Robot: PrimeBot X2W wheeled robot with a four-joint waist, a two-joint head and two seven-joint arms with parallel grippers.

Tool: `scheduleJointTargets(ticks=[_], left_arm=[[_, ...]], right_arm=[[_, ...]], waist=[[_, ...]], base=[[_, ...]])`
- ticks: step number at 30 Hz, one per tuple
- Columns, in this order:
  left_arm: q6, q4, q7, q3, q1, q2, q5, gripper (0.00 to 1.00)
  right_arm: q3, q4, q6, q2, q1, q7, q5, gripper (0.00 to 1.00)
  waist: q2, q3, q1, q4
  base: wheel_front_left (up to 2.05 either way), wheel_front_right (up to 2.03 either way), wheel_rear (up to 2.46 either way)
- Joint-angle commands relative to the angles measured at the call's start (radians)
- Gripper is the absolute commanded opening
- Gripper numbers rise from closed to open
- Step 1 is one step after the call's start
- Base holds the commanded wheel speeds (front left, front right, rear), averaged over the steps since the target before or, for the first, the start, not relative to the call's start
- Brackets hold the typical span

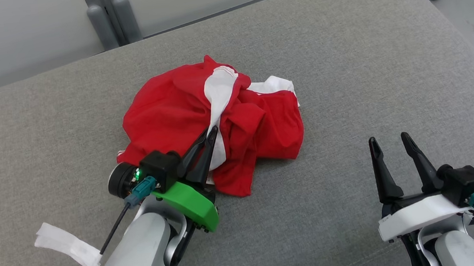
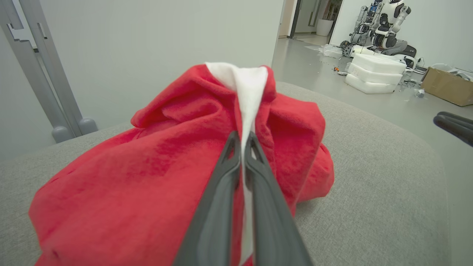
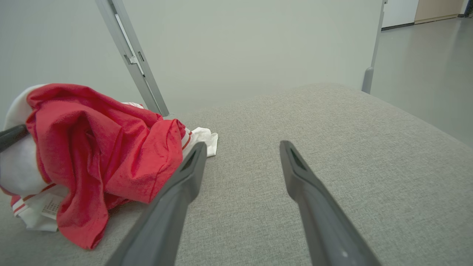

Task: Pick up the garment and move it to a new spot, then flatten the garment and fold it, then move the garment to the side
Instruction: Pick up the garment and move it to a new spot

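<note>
A: What has the left gripper (image 1: 212, 132) got?

B: Its jaws are pressed together on a thin white strip (image 2: 249, 85) of the red garment (image 1: 165, 109). The garment lies crumpled in a heap near the middle of the grey cushion (image 1: 344, 75). From the left wrist, white cloth shows in the slit between the fingers.

A: And the right gripper (image 1: 389, 139)?

B: Spread wide, holding nothing, low over bare cushion well to the right of the heap.

A: What could go wrong from here?

B: The pinch looks shallow, just one fold of thin cloth. I judge that a quick lift could let it slip out. It could also raise only the strip while the bulk drags and bunches tighter, which would make flattening harder. Hung from one point, the heap could swing past the cushion's edge if the new spot is close to it.

A: Any containers?

B: The one I can make out is a cardboard box (image 2: 447, 87) on the floor beyond, near stacked white foam blocks (image 2: 375, 74). What the box holds I cannot tell.
</note>
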Motion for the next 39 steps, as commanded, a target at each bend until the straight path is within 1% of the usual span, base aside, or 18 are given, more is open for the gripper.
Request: scheduleJointTargets(ticks=[1,5,9,12,16,21,26,29,33,39], left_arm=[[-0.003,0.002,0.001,0.001,-0.024,0.006,-0.007,0.00],[-0.003,-0.020,0.001,-0.002,-0.052,0.001,-0.010,0.00],[-0.003,-0.056,0.000,0.002,-0.107,0.015,-0.003,0.00],[-0.003,-0.072,0.000,-0.012,-0.168,0.024,-0.006,0.00],[-0.003,-0.077,0.006,-0.051,-0.296,0.048,-0.015,0.00],[-0.003,-0.073,0.016,-0.076,-0.508,0.072,-0.047,0.00],[-0.003,-0.060,0.020,-0.072,-0.717,0.089,-0.091,0.00],[-0.003,-0.047,0.017,-0.065,-0.815,0.086,-0.113,0.00],[-0.002,-0.032,0.010,-0.064,-0.876,0.107,-0.141,0.00],[-0.002,-0.013,0.003,-0.058,-0.866,0.128,-0.155,0.00]], right_arm=[[-0.003,-0.006,0.000,0.001,-0.012,-0.003,-0.006,1.00],[-0.005,-0.005,0.000,0.003,-0.011,-0.003,-0.005,1.00],[-0.005,0.000,0.000,0.005,-0.003,-0.003,-0.001,1.00],[-0.002,0.003,0.000,0.005,0.001,-0.003,0.003,1.00],[0.003,0.006,0.000,0.007,0.007,-0.003,0.003,1.00],[0.006,0.008,0.000,0.008,0.007,-0.003,0.012,1.00],[0.006,0.008,0.000,0.009,0.015,-0.003,0.018,1.00],[0.009,0.008,0.000,0.009,0.012,-0.003,0.025,1.00],[0.010,0.012,0.000,0.009,0.009,-0.003,0.031,1.00],[0.009,0.015,0.000,0.009,0.014,-0.003,0.030,1.00]], waist=[[0.0000,-0.001,0.0000,0.003],[0.0000,-0.008,0.0000,0.011],[0.0000,-0.018,0.0000,0.019],[0.0000,-0.025,0.0000,0.019],[0.0000,-0.036,0.0000,0.015],[0.0000,-0.043,0.0000,-0.004],[0.0000,-0.031,0.0000,-0.020],[0.0000,-0.026,0.0000,-0.024],[0.0000,-0.026,0.0000,-0.023],[0.0000,-0.041,0.0000,0.006]], base=[[0.00,0.00,0.00],[0.00,0.00,0.00],[0.00,0.00,0.00],[0.00,0.00,0.00],[0.00,0.00,0.00],[0.00,0.00,0.00],[0.00,0.00,0.00],[0.00,0.00,0.00],[0.00,0.00,0.00],[0.00,0.00,0.00]])
